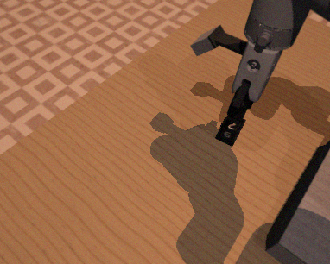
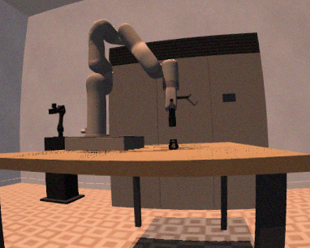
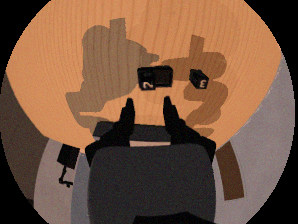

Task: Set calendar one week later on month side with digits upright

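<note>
My gripper (image 1: 234,116) (image 2: 172,125) (image 3: 148,104) is partly open, its fingers apart with nothing between them, above the table beside the calendar. The small black tray (image 3: 171,77) holds one black cube (image 1: 231,126) (image 3: 146,83) with a white 2, at the left in the wrist view; the tray's other half is empty. The top view also shows a smaller 6 or 9 below the 2. A second black cube (image 3: 199,79) with a 3 sits apart, outside the tray, to the right in the wrist view. The exterior view shows a 4 on a black piece, too small to tell which.
The wooden table (image 1: 97,185) (image 2: 233,162) carries the arm's grey base block (image 1: 321,190) (image 2: 95,143) at the right in the top view. The wrist camera on its bracket (image 1: 205,42) sticks out beside the gripper. Arm shadows fall across the table around the pieces.
</note>
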